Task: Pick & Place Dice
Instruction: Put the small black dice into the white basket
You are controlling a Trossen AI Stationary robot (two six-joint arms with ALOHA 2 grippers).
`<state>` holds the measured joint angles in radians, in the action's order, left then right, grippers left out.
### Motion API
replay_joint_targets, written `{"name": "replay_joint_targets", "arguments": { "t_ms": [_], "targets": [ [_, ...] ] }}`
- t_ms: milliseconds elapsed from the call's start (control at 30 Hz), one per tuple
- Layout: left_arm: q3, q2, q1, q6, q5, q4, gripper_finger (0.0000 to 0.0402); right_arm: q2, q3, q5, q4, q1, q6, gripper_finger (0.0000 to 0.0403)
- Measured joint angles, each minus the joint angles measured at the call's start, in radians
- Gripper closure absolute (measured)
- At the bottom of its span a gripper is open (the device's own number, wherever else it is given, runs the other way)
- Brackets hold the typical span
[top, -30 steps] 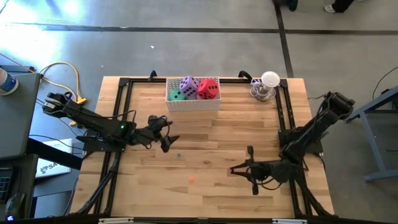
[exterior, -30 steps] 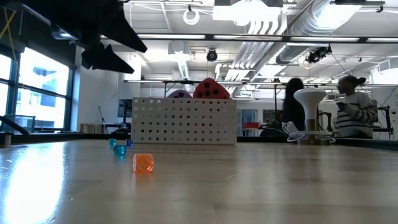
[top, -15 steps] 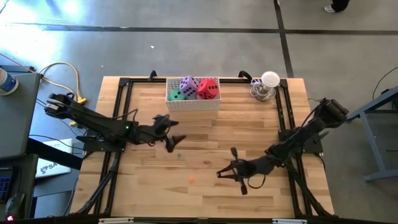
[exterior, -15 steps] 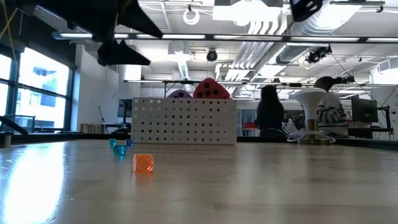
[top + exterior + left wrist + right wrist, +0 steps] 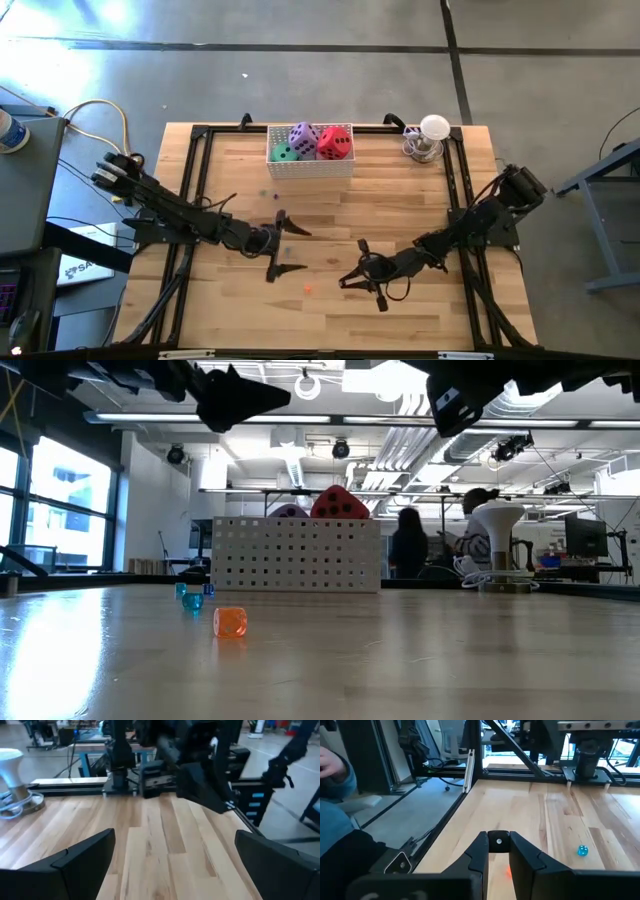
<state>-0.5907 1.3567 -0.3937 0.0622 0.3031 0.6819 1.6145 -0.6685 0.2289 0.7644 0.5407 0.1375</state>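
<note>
The dice lie in a white perforated basket (image 5: 310, 165) at the table's far edge: purple (image 5: 303, 135), green (image 5: 285, 152) and red (image 5: 335, 143). In the low view, red (image 5: 338, 503) and purple (image 5: 290, 511) show above the basket's wall (image 5: 296, 555). My left gripper (image 5: 300, 250) hovers open over the table's middle, pointing level toward the right edge, with nothing between its fingers (image 5: 75, 862). My right gripper (image 5: 343, 283) is shut on a small black die, facing it from the right, above the boards near the front. Both (image 5: 240, 395) (image 5: 450, 405) hang well above the table.
A tiny orange die (image 5: 307, 290) (image 5: 230, 622) lies below and between the grippers, and tiny blue ones (image 5: 192, 600) (image 5: 582, 850) lie nearby. A white mushroom-shaped stand (image 5: 433, 135) sits at the far right corner. A black frame (image 5: 190, 200) rims the table. People are in the room behind.
My left gripper has swung toward the table's middle and near edge and rolled, so its open fingers now lie one far, one near. My right gripper has moved toward the table's left and sunk a little, staying shut. The other dice have not moved.
</note>
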Motion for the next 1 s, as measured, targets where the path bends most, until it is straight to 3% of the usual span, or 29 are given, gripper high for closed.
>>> {"name": "replay_joint_targets", "arguments": {
  "t_ms": [300,533,700,867,1000],
  "targets": [
    [0.0,0.072,-0.008,0.02,0.013,0.169,0.0002,0.0,0.0,-0.026,0.008,0.0,0.016,0.0365],
    [0.0,0.156,-0.017,-0.349,0.013,0.178,0.0002,0.0,0.0,-0.026,0.012,0.0,0.02,0.0365],
    [-0.001,0.227,-0.063,-0.611,0.058,0.301,0.0002,0.0,0.0,-0.026,0.069,-0.011,0.073,0.0364],
    [-0.012,0.308,-0.089,-0.734,0.094,0.505,0.0002,-0.001,0.0,-0.022,0.123,-0.04,0.161,0.0364],
    [-0.041,0.373,-0.089,-0.703,0.095,0.609,0.0002,0.022,0.0,-0.021,0.145,-0.057,0.183,0.0364]
  ]
}}
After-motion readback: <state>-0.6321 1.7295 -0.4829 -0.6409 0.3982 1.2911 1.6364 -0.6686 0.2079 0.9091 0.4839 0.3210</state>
